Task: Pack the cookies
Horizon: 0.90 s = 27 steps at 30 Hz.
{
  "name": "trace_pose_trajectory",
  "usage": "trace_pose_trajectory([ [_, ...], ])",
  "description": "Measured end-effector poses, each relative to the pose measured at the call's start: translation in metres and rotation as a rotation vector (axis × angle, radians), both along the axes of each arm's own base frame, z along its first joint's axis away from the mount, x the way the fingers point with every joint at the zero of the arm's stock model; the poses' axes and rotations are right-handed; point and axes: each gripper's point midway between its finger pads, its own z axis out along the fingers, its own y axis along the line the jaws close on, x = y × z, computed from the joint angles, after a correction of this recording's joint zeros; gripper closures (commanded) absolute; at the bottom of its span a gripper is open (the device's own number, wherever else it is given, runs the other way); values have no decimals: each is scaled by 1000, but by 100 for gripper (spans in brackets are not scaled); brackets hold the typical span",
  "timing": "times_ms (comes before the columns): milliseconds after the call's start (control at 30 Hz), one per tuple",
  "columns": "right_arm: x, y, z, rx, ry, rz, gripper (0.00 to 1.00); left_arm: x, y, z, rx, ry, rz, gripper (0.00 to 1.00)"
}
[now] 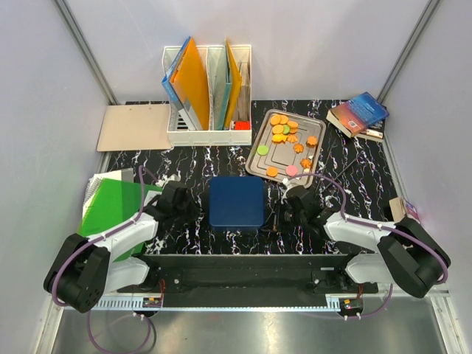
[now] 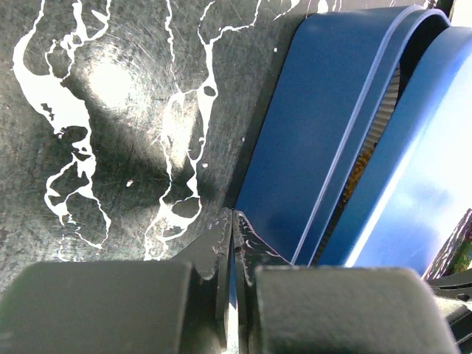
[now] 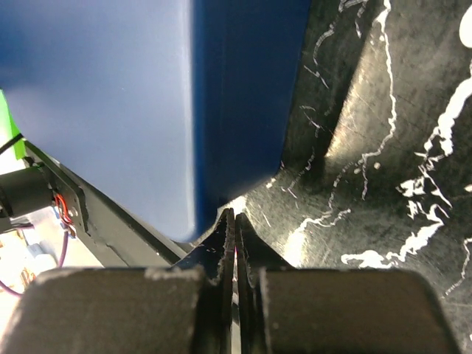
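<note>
The cookies (image 1: 284,130) are small flat discs, mostly orange with a green and a pink one, lying on a metal tray (image 1: 256,164) at the back right. A blue lidded box (image 1: 236,200) sits mid-table. My left gripper (image 1: 194,209) is shut and empty, low at the box's left side. In the left wrist view its tips (image 2: 233,215) rest at the foot of the blue box (image 2: 332,133), whose lid stands slightly apart, leaving a narrow gap. My right gripper (image 1: 279,214) is shut and empty by the box's right side, its tips (image 3: 234,214) at the corner of the blue box (image 3: 133,96).
A white file rack (image 1: 209,135) with orange and blue folders stands at the back, a tan clipboard (image 1: 133,127) to its left. Books (image 1: 358,114) lie at the back right. A green folder (image 1: 110,206) lies on a notebook under the left arm.
</note>
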Motion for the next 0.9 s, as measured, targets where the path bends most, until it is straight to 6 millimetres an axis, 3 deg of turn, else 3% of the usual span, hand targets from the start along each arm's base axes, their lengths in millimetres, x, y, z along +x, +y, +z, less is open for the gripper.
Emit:
trace_pose_trajectory([
  [500, 7, 6, 23, 55, -58, -3, 100, 0, 0, 0, -3, -6, 0, 96],
  [767, 5, 4, 25, 42, -56, -3, 100, 0, 0, 0, -3, -5, 0, 96],
  [900, 6, -6, 44, 15, -103, -18, 100, -1, 1, -1, 4, 0, 2, 97],
])
